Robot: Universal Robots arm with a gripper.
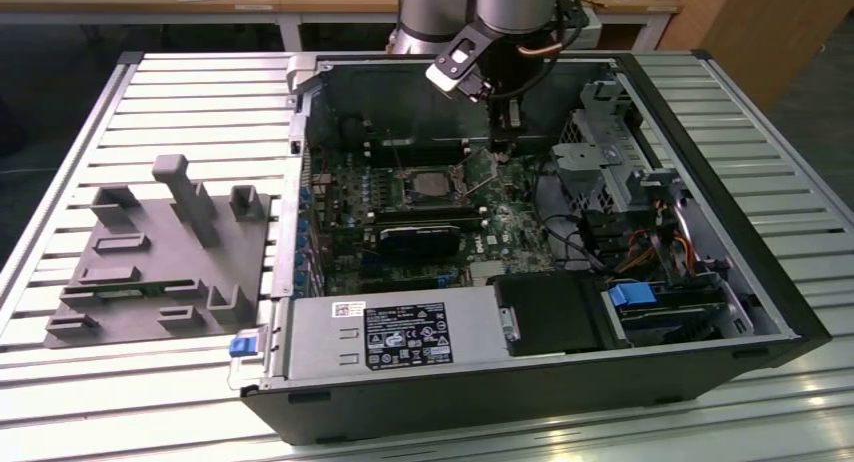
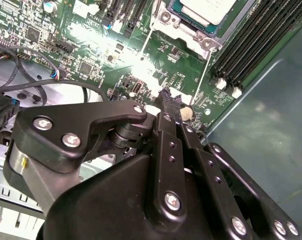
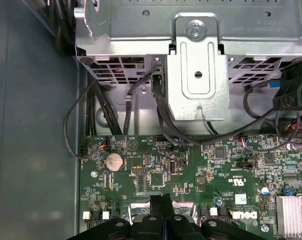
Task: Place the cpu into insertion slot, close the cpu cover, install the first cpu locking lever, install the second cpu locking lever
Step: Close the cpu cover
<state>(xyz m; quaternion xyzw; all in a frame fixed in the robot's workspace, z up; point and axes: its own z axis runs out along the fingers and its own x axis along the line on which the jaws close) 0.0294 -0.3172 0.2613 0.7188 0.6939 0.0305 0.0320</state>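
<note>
Gripper [image 1: 498,158] hangs beside the socketed cpu [image 1: 430,185].
Fingers pinched narrow; the cpu lies toward the exterior view's left, a thin locking lever [image 2: 204,70] stretching from it to the fingertips.

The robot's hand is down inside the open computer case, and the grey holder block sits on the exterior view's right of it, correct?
Not quite: the exterior view shows the grey holder block on the exterior view's left of the computer case. The hand is indeed down inside it.
</note>
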